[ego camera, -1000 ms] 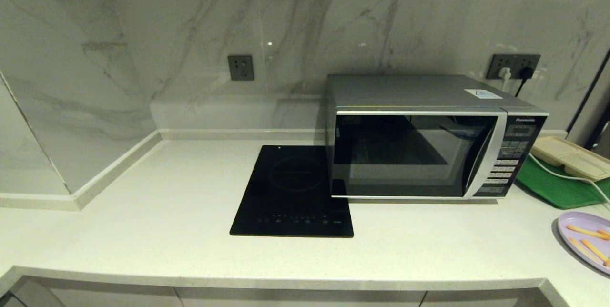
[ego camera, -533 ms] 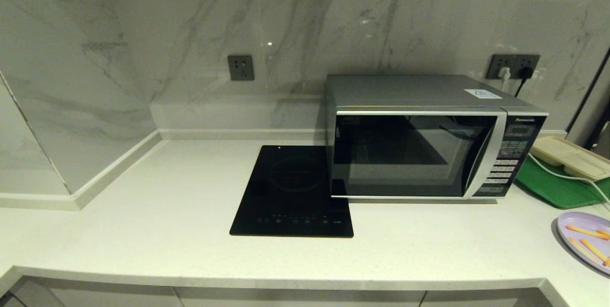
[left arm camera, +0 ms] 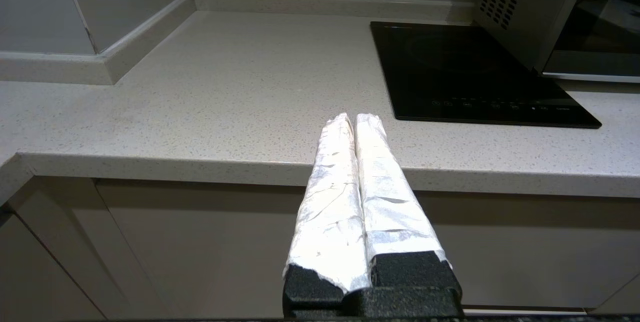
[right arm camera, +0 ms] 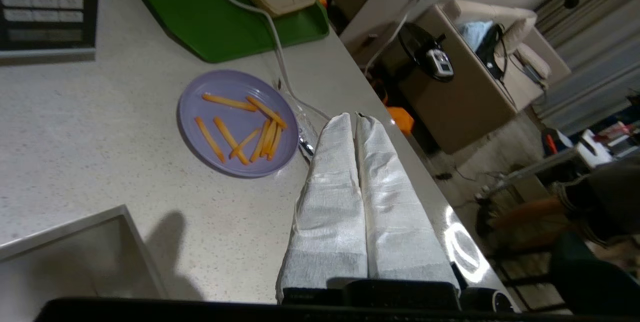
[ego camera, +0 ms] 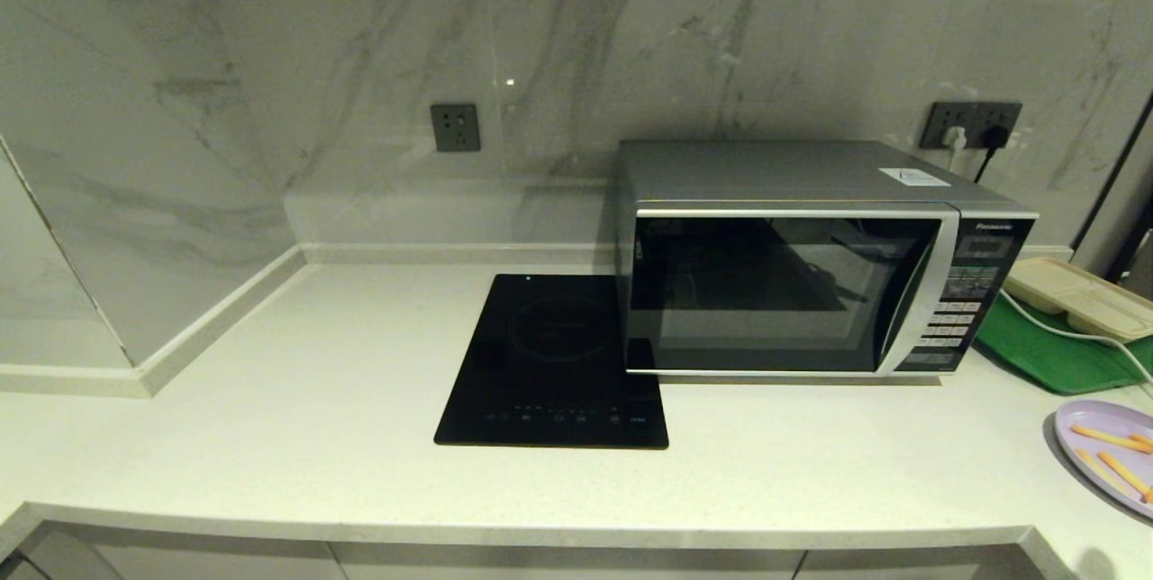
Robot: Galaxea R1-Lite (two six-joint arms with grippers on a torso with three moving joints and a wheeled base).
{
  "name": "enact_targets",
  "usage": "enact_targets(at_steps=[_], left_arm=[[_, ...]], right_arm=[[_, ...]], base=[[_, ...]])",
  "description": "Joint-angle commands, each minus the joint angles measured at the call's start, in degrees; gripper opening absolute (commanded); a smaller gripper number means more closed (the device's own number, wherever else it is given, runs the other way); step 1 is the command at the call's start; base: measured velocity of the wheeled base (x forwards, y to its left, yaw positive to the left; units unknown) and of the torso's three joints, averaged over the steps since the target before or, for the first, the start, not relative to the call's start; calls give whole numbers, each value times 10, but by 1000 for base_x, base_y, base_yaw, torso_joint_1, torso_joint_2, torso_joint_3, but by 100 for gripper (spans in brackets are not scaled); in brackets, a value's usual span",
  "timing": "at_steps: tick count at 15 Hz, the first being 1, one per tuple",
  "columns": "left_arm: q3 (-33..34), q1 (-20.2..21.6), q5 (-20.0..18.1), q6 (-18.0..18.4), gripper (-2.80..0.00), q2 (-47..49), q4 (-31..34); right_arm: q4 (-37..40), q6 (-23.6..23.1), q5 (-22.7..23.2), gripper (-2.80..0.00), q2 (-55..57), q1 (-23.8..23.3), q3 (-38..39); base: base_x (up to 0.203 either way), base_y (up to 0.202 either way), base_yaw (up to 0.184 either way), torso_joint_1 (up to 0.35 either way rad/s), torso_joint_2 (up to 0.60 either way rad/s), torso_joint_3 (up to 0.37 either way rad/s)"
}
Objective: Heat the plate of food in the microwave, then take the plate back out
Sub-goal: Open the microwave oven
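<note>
The silver-grey microwave [ego camera: 811,265] stands on the counter with its dark glass door closed; its button panel [right arm camera: 47,7] shows in the right wrist view. The lilac plate of food [ego camera: 1108,413] lies on the counter to the microwave's right, by the head view's edge, with several orange food sticks [right arm camera: 227,134] on it. My right gripper [right arm camera: 352,116] hovers above the counter beside the plate [right arm camera: 200,102], shut and empty. My left gripper [left arm camera: 352,118] is shut and empty, low in front of the counter's edge. Neither gripper shows in the head view.
A black induction cooktop [ego camera: 554,364] lies left of the microwave. A green tray [ego camera: 1054,350] with a beige compartment tray [ego camera: 1081,296] sits behind the plate, crossed by a white cable [ego camera: 1081,334]. The counter's right edge [right arm camera: 400,147] runs close to the plate.
A dark shadow has appeared at the bottom right corner of the head view. Microwave, plate and trays have not moved.
</note>
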Motion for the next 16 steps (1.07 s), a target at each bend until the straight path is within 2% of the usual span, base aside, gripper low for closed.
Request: enact_targets(at_steps=[1,3,4,8,10,12,16], left_arm=[[0,0,1,0,-280,0,0],[0,0,1,0,-280,0,0],[0,0,1,0,-280,0,0],[0,0,0,0,-280,0,0],[0,0,0,0,-280,0,0],[0,0,1,0,-280,0,0],[-1,0,0,0,-280,0,0]], right_arm=[[-50,-5,-12,-280,145,-3,-14],[-173,1,-32,-280,241,0,-14],[-243,9,-55,-280,291,10,-8],[-505,70,-203,-280,502,84,24],[-617,101,-275,-280,569,151,29],[-660,114,-300,-280,580,201,31],[-656,128,-301,-280,570,209,59]], base=[[0,0,0,0,0,0],[0,0,0,0,0,0],[0,0,0,0,0,0],[0,0,0,0,0,0],[0,0,0,0,0,0],[0,0,0,0,0,0],[0,0,0,0,0,0]])
